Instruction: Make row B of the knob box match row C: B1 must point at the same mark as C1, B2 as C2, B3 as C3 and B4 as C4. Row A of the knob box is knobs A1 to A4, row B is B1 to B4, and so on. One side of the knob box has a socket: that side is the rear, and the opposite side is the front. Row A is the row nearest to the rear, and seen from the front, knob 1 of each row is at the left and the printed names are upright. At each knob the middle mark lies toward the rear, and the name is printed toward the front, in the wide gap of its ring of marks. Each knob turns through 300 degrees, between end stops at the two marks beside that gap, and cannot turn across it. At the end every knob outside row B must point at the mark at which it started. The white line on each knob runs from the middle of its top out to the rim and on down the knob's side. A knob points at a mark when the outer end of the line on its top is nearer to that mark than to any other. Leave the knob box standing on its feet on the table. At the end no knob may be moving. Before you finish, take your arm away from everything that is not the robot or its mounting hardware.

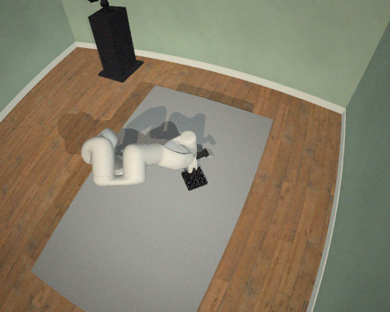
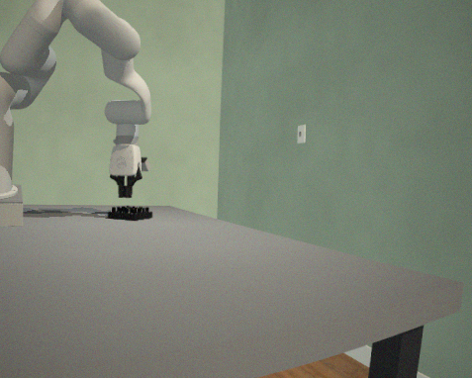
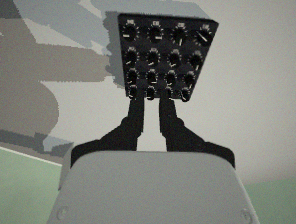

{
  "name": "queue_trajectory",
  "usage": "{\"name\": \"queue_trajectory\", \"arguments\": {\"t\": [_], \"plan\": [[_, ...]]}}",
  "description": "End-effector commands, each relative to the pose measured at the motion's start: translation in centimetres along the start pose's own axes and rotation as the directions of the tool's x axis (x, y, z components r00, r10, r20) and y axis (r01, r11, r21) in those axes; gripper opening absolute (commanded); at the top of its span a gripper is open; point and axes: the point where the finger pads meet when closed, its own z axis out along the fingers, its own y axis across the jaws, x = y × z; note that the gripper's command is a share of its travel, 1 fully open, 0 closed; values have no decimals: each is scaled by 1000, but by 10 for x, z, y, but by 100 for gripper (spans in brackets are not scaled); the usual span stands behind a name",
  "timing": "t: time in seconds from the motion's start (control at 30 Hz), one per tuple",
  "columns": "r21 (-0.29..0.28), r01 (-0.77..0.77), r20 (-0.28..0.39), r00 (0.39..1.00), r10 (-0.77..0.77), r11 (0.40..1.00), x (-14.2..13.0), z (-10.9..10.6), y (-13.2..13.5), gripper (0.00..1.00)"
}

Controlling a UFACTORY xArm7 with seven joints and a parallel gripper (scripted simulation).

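Note:
The black knob box (image 1: pixel 194 179) stands flat on the grey table, with several rows of small black knobs carrying white lines. It also shows in the exterior view (image 2: pixel 130 213) and in the wrist view (image 3: pixel 162 55). The printed names are too small to read. My gripper (image 2: pixel 126 193) hangs above the box, pointing straight down, with a clear gap of air between fingertips and knobs. In the wrist view my gripper (image 3: pixel 151 98) has its fingers a narrow gap apart with nothing between them, lined up over the row of knobs farthest from the camera.
My arm's base (image 2: pixel 1 198) stands on the table left of the box. A black pedestal (image 1: pixel 114 41) stands on the floor at the far wall. The table's right edge (image 2: pixel 444 297) lies far from the box.

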Motion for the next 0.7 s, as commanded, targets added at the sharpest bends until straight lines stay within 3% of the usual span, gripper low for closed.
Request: {"name": "queue_trajectory", "arguments": {"t": [0.0,0.67], "plan": [[-2,0,-3,1000,0,1000,1,3,0,19],[-2,0,-3,1000,-1,1000,2,23,0,19]]}}
